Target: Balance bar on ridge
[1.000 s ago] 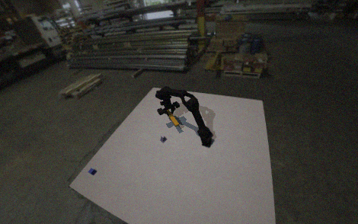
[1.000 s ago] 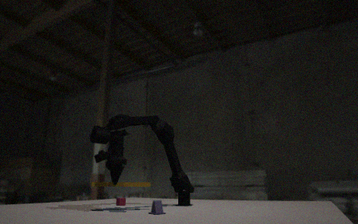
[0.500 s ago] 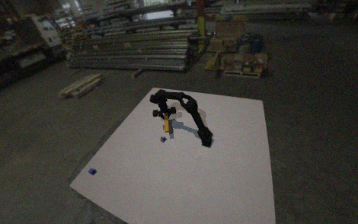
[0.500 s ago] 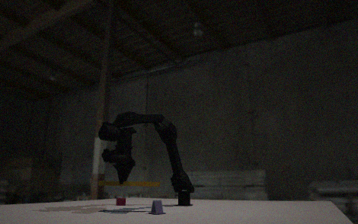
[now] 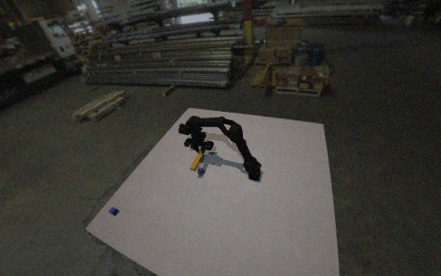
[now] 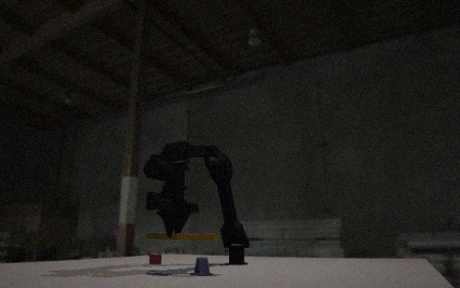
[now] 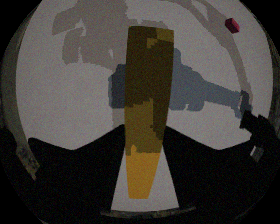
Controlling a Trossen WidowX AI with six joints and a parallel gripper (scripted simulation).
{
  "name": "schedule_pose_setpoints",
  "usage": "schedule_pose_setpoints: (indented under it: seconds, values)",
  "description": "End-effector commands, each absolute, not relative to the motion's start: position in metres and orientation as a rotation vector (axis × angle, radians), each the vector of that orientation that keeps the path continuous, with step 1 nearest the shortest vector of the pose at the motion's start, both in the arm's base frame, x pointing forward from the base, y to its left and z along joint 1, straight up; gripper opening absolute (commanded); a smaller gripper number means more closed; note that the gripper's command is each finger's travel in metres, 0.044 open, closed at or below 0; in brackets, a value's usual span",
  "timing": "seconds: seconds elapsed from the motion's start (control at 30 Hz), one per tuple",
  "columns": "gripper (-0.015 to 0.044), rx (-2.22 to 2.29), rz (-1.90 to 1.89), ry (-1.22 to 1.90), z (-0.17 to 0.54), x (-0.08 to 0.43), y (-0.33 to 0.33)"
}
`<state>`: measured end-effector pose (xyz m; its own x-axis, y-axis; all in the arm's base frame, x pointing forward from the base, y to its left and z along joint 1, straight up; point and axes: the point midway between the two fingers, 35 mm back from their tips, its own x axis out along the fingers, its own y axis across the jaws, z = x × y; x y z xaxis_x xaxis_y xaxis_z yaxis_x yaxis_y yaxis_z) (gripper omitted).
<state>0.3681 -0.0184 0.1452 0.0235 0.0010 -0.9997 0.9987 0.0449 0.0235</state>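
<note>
Bar held aloft, ridge not yet under it – risk is off-centre set-down.

Table [image 5: 266, 225] wide; arm [image 6: 219, 181] high; gripper [image 6: 174, 230] clamped on yellow bar [image 6: 185, 236] nr its middle, level, well above table. Small ridge [image 6: 201, 265] below, to one side. If bar's mid misses ridge crest, it'll prob tip & an end hits table. Red block [image 6: 156, 259] nearby.

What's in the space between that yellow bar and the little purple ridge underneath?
Nothing: the exterior view shows open air between the held bar and the ridge.
</note>
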Motion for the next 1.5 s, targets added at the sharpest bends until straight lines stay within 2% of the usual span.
schedule_pose_setpoints:
  seconds: [0.0, 0.47, 1.47]
  values:
    - [0.0000, 1.285, -1.243, 1.146, 0.148, 0.365, -0.002]
    - [0.0000, 1.533, -1.481, 0.966, 0.148, 0.341, 0.041]
    - [0.0000, 1.535, -1.484, 0.965, 0.105, 0.339, 0.043]
